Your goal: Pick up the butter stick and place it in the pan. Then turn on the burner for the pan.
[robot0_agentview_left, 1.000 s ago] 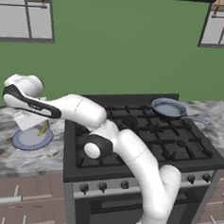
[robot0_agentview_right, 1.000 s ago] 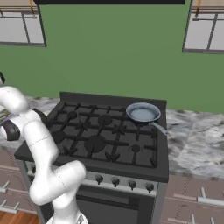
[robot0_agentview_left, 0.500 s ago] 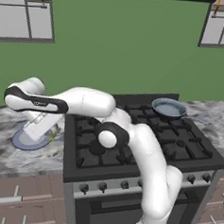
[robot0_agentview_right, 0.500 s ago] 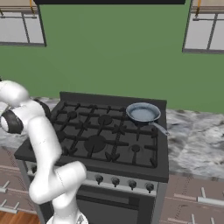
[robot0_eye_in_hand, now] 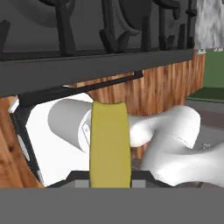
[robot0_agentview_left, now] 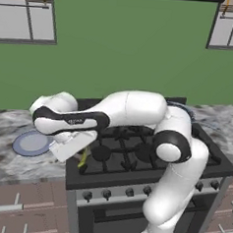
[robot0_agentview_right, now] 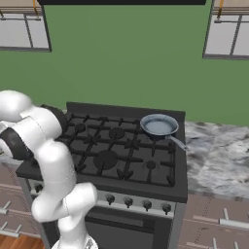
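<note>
Hand (robot0_agentview_left: 81,158) low at stove's (robot0_agentview_left: 149,162) left, gripping butter stick (robot0_eye_in_hand: 109,142)

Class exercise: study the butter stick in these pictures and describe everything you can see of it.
The butter stick is a plain, matte yellow bar with flat faces and straight edges, no wrapper showing. In the hand view it stands up from the shut pincer, which grips its lower end. In the left base view it hangs as a thin yellow sliver beside the stove's front left corner, clear of the plate.

Black cast-iron stove grates (robot0_agentview_right: 116,151) lie open across the middle & front, nothing on them. Small round grey-blue metal pan (robot0_agentview_right: 159,125) sits back right, its thin silvery handle (robot0_agentview_right: 177,142) jutting over marble counter (robot0_agentview_right: 219,160). Flat blue-rimmed round plate (robot0_agentview_left: 32,143) occupies the counter left of stove.
</note>
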{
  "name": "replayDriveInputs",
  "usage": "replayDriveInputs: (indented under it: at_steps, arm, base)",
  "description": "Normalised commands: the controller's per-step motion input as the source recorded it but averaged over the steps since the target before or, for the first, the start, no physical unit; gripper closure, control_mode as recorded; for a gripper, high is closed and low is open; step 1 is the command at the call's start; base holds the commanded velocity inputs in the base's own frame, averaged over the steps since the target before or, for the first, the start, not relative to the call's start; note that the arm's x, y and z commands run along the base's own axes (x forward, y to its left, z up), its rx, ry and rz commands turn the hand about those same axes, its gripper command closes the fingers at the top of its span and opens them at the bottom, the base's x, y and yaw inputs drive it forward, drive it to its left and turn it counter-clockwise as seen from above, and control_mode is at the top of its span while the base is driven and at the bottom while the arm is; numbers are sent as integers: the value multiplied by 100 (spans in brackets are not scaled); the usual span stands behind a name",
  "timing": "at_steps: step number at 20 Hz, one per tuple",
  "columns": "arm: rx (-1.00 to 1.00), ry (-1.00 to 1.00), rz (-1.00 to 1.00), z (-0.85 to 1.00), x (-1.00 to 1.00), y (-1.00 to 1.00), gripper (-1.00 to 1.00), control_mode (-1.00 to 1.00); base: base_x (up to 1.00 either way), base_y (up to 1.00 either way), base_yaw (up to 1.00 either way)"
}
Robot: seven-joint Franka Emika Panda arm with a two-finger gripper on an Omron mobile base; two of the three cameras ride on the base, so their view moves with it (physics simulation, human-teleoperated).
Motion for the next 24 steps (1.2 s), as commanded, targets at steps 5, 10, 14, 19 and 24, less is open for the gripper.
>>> replayDriveInputs:
  at_steps: [5, 10, 14, 19, 24]
  arm:
    - [7, -9, 0, 55, -63, -100, 100, -100]
    - [10, -4, 0, 49, -18, -100, 100, -100]
    - [14, 0, 0, 41, -1, -100, 100, -100]
    - [18, 0, 0, 30, 25, -100, 100, -100]
    - [22, 7, -3, 22, 49, -98, 100, -100]
  base:
    - [0, 0, 0]
    - [0, 0, 0]
    - [0, 0, 0]
    - [0, 0, 0]
    - [0, 0, 0]
